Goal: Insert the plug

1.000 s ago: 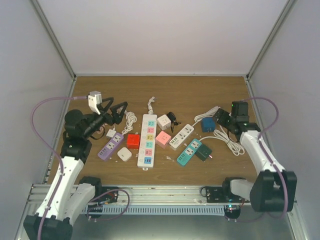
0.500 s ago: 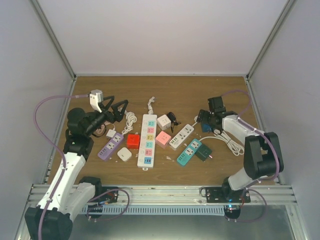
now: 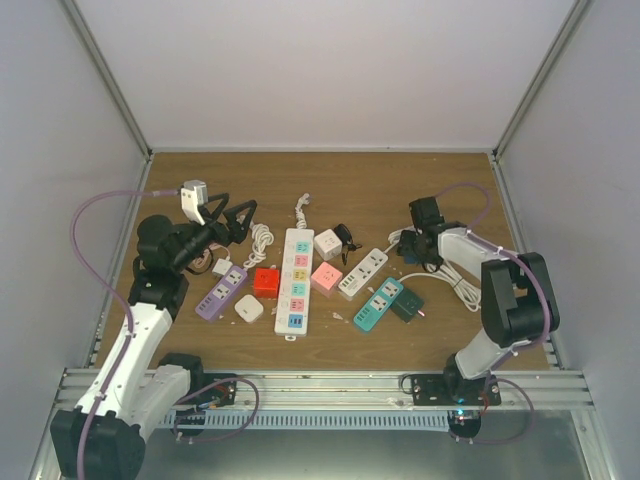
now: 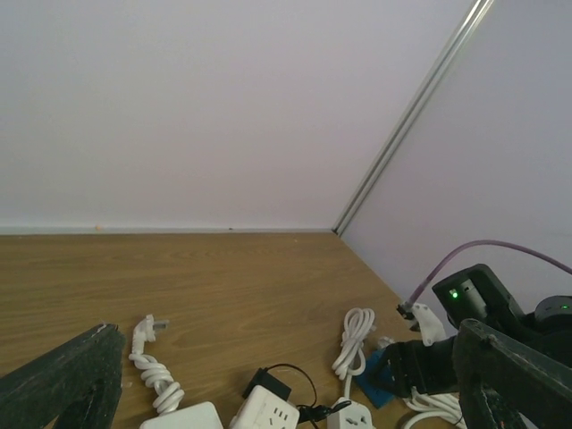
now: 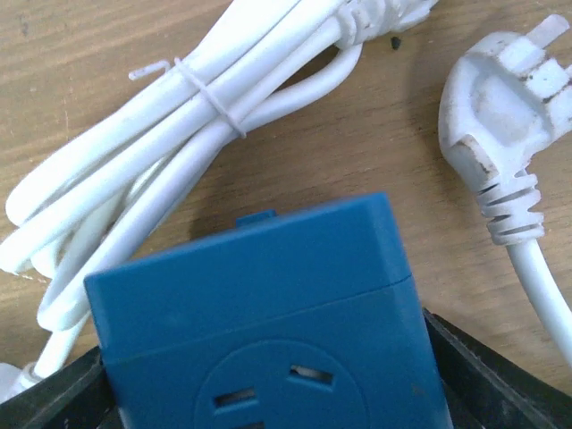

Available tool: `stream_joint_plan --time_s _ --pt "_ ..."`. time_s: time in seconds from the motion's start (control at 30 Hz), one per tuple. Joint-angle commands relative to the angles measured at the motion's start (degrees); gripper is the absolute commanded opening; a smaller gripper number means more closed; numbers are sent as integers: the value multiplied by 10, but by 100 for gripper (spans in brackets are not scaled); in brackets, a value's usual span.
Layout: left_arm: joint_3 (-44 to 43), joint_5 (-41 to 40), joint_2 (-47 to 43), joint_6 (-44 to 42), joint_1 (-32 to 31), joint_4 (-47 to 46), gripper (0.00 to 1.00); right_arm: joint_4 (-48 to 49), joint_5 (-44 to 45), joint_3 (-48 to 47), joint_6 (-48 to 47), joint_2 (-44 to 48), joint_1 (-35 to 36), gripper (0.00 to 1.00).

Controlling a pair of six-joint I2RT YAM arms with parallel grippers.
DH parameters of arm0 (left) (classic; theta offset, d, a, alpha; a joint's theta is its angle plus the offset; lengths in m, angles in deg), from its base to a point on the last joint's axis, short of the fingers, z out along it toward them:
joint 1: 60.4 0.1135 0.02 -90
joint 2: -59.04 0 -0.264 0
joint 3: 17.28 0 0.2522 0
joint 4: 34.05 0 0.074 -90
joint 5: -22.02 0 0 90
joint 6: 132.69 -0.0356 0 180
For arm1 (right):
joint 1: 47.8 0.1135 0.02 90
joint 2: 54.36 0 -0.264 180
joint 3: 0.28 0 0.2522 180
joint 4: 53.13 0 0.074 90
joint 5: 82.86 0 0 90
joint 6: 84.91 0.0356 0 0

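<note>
A wooden surface (image 3: 380, 185), walled on three sides, has a long white power strip (image 3: 294, 280) lying near its middle. Right of the strip, the right tool (image 3: 418, 243) sits low over a blue socket cube (image 5: 259, 286), one finger at each side; whether it grips cannot be told. A white plug (image 5: 496, 107) and a coiled white cable (image 5: 179, 134) lie just beside the blue socket cube. Left of the strip, the left tool (image 3: 236, 215) hangs raised, spread wide, holding nothing. Bare wood runs from the strip's bundled cord to the back wall.
</note>
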Motion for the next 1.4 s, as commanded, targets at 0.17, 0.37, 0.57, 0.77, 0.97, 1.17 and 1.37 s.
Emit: stream_joint_plan --time_s 0.17,0.37,0.57,0.77,0.97,1.17,1.37 --pt "3 4 6 -9 0 -38 99 4 33 -22 -12 34 9 63" --pt "-7 25 29 1 -1 -36 99 49 -17 -15 -31 133 13 63" --pt "-28 70 65 18 -14 -41 99 189 -248 9 -45 219 22 63" --pt "-39 83 84 16 -63 -60 99 399 -481 34 59 235 57 63" --pt "-33 71 92 43 -125 -104 99 548 -516 39 151 223 129 64" --pt "-36 98 140 137 -162 -175 99 644 -524 32 224 180 170 64" --pt "-51 117 172 196 -181 -226 99 692 -524 10 256 146 201 64"
